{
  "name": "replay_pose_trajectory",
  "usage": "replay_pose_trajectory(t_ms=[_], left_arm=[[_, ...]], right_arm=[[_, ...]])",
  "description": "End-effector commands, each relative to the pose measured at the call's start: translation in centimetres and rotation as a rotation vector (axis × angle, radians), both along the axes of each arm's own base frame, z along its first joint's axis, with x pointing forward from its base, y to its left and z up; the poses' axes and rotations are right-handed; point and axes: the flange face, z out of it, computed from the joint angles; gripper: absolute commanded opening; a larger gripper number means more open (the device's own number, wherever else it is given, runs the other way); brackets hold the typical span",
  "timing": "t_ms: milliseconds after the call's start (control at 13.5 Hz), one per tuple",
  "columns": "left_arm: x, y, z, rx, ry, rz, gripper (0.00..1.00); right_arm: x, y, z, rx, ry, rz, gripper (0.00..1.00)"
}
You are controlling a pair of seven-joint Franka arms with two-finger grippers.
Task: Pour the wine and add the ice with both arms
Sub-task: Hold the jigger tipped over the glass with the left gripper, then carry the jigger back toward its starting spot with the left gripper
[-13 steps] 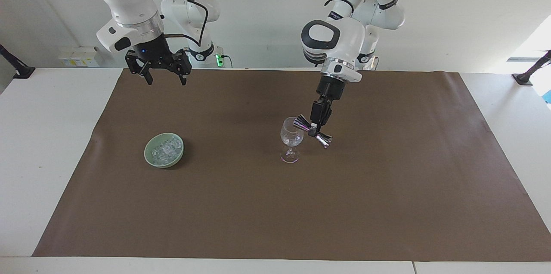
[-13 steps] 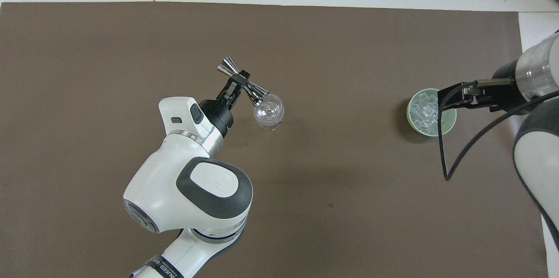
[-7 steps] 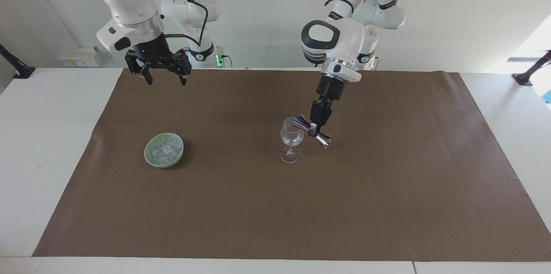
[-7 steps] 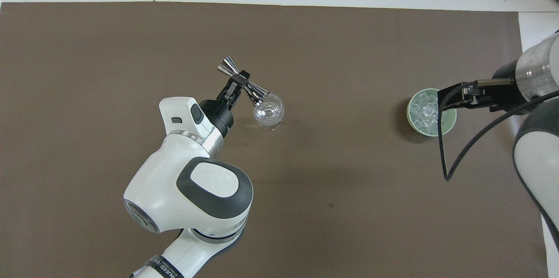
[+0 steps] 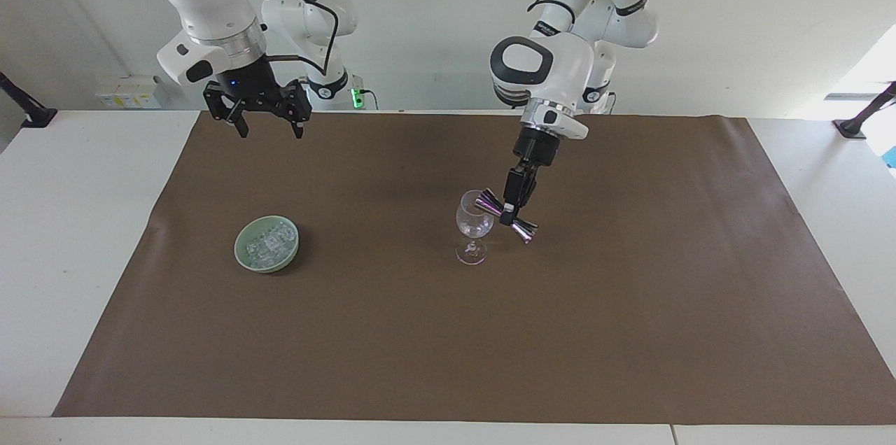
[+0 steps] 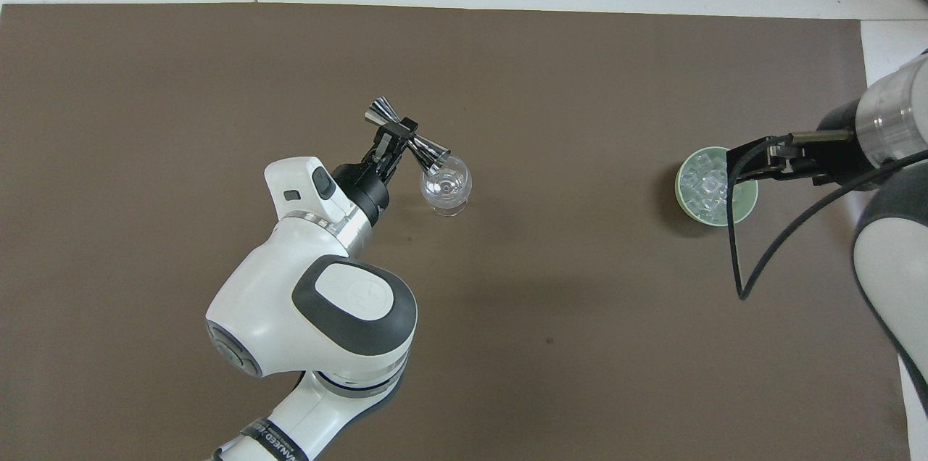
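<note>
Two arms over a brown mat on the white table, listed from the robots' end outward.

Right end effector: fingers apart, nothing between them, raised high and waiting. Matches the pictures of a second ago, with no shift at all.

Left end effector: fingers together on the narrow waist of a steel jigger, held tilted with one cone leaning over the rim of the wine glass. Differs from a second ago only slightly: wrist and forearm swung a little, jigger turned a touch, cone in much the same place at the rim. Suggests a pour being held or finished off, not a new step.

Wine glass: upright near the middle of the mat. Cannot tell whether any liquid sits in the bowl of the glass.

Ice: a heap of clear cubes in a pale green bowl toward the right arm's end of the table, well apart from the glass and untouched. Marks the ice step as not yet begun.

Facing view: gives the heights, namely the right end effector far above the mat and clear of the bowl, and the jigger's slope against the glass.

Overhead view: looks straight down into the glass and puts the jigger's lower cone just over its rim, with the left end effector beside it. Overlaps the right arm's cable and tool with the bowl and ice, an effect of height, not contact.
</note>
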Motion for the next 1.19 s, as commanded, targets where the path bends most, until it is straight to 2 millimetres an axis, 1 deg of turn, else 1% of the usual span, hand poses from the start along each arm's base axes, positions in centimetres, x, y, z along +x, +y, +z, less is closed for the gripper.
replay_pose_trajectory(t_ms=[0, 74, 148, 297, 371, 445, 594, 668, 816, 965, 1039, 1113], left_arm=[[0.6, 0.8, 0.8, -0.117, 0.048, 0.050, 0.00], [0.9, 1.4, 1.4, -0.170, 0.069, 0.085, 0.00], [0.7, 1.4, 1.4, -0.220, 0.103, 0.099, 0.00], [1.2, 2.7, 1.7, -0.296, 0.142, 0.148, 0.00], [1.5, 3.2, 1.9, -0.334, 0.161, 0.164, 0.00], [2.1, 4.3, 2.2, -0.396, 0.193, 0.192, 0.00], [2.6, 5.6, 2.4, -0.469, 0.233, 0.213, 0.00], [3.0, 6.5, 2.6, -0.513, 0.255, 0.242, 0.00], [3.6, 7.6, 2.6, -0.591, 0.306, 0.282, 0.00], [4.5, 9.2, 3.1, -0.689, 0.360, 0.306, 0.00], [4.8, 10.1, 3.0, -0.716, 0.377, 0.312, 0.00], [5.1, 10.9, 3.4, -0.759, 0.402, 0.311, 0.00]], right_arm=[[-0.7, -0.2, 0.2, 0.019, 0.001, 0.015, 1.00], [-0.7, -0.2, 0.2, 0.018, -0.001, 0.015, 1.00], [-0.7, -0.2, 0.2, 0.019, -0.001, 0.015, 1.00], [-0.6, -0.2, 0.1, 0.019, 0.001, 0.015, 1.00], [-0.6, -0.6, 0.1, 0.019, -0.001, 0.009, 1.00], [-0.5, -1.0, 0.1, 0.020, -0.004, 0.001, 1.00], [-0.5, -1.0, 0.1, 0.020, -0.004, 0.001, 1.00], [-0.6, -0.6, 0.1, 0.018, 0.002, 0.010, 1.00], [-0.6, -1.1, 0.2, 0.019, 0.000, 0.004, 1.00], [-0.7, -1.5, 0.3, 0.019, 0.003, -0.002, 1.00], [-0.7, -1.8, 0.3, 0.017, 0.006, -0.008, 1.00], [-0.8, -1.2, 0.4, 0.019, 0.005, 0.004, 1.00]])
